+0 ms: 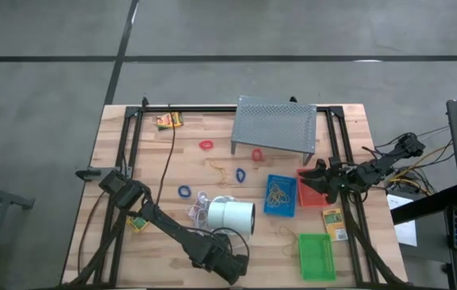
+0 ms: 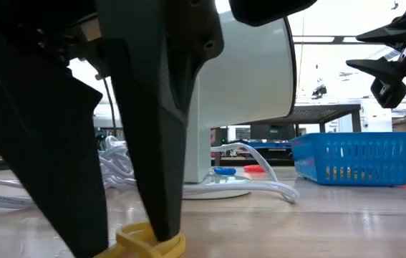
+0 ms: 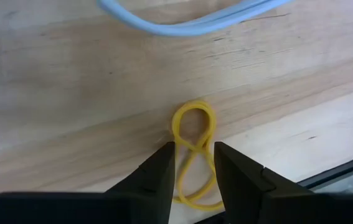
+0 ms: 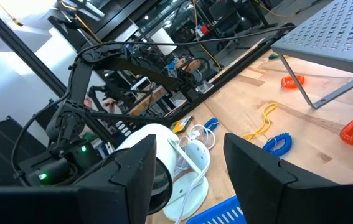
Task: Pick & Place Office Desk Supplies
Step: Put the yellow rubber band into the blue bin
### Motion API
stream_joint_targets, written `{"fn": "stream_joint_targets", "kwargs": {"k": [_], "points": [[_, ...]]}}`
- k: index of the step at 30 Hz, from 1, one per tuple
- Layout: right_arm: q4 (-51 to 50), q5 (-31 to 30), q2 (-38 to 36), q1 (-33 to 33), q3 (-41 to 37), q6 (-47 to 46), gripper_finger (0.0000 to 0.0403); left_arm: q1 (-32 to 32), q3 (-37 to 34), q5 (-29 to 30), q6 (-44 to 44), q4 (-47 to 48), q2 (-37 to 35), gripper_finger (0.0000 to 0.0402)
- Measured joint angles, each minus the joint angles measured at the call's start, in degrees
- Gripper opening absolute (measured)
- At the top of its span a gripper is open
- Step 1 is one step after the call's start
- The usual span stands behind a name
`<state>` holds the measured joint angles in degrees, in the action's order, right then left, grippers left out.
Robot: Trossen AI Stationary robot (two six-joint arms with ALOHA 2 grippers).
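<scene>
A yellow rubber band [image 3: 192, 111] lies twisted into a figure eight on the wooden table, close to its near edge. My left gripper [image 3: 194, 147] points steeply down over it, closing on it; the high view shows this gripper [image 1: 232, 270] in front of the white cylinder [image 1: 232, 216]. My right gripper [image 4: 188, 162] hangs open and holds nothing, above the red tray [image 1: 309, 193] at the table's right. Next to it stand a blue tray [image 1: 280, 196] with bands and a green tray [image 1: 317, 256]. My left gripper is closing on the band's narrowed middle [image 3: 198, 149] with its two fingers, coming from above and pointing steeply down. One loop [image 3: 192, 111] lies beyond the fingers and the other [image 3: 196, 190] behind them. The band lies flat on the table; a fingertip [image 2: 161, 231] stands on it.
Red loops [image 1: 206, 146] and blue loops [image 1: 184, 192] lie mid-table, yellow boxes [image 1: 169, 121] [image 1: 334, 223] toward the edges. The grey perforated stand [image 1: 275, 125] is at the back. White cord [image 3: 182, 22] runs just beyond the band. The table's near edge [image 3: 332, 177] is close.
</scene>
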<state>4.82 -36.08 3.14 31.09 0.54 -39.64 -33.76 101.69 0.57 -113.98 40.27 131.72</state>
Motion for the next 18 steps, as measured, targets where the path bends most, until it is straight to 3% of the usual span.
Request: {"fn": "stream_joint_targets", "kwargs": {"k": [18], "points": [[0.0,0.0,0.0,0.0,0.0,0.0,0.0185,0.0,0.0,0.1,0.0,0.6,0.0,0.0004]]}}
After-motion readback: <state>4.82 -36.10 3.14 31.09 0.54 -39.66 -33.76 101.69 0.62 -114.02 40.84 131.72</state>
